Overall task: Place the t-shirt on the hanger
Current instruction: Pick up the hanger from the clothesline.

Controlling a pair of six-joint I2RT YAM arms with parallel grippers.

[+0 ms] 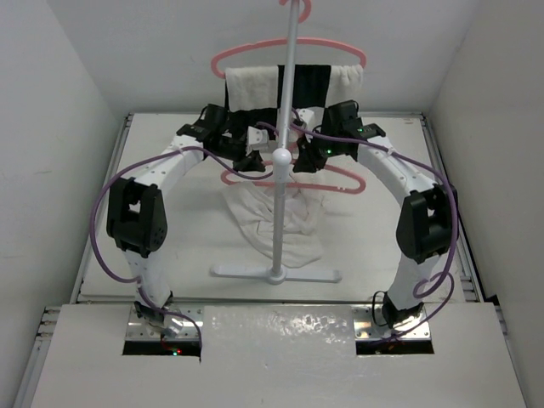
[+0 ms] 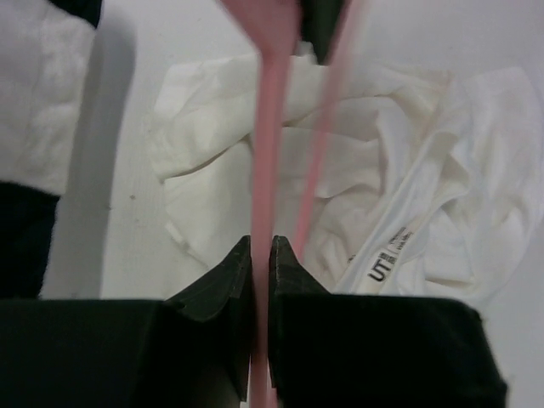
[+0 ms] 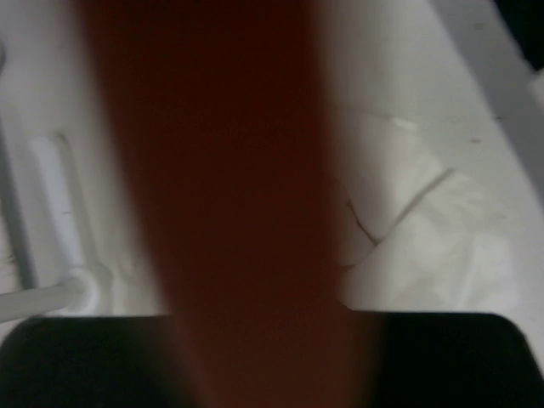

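Observation:
The pink hanger hangs level behind the rack pole, above the table. My left gripper is shut on the hanger's thin pink bar, and from above it sits at the hanger's left part. My right gripper is at the hanger just right of the pole. In the right wrist view a dark red blur, the hanger very close to the lens, hides the fingers. The white t-shirt lies crumpled on the table under the hanger, its neck label facing up.
The white rack pole stands between my two grippers, its flat base on the table in front of the shirt. Higher on the pole hangs a second pink hanger with a black-and-white cloth. White walls close in the table.

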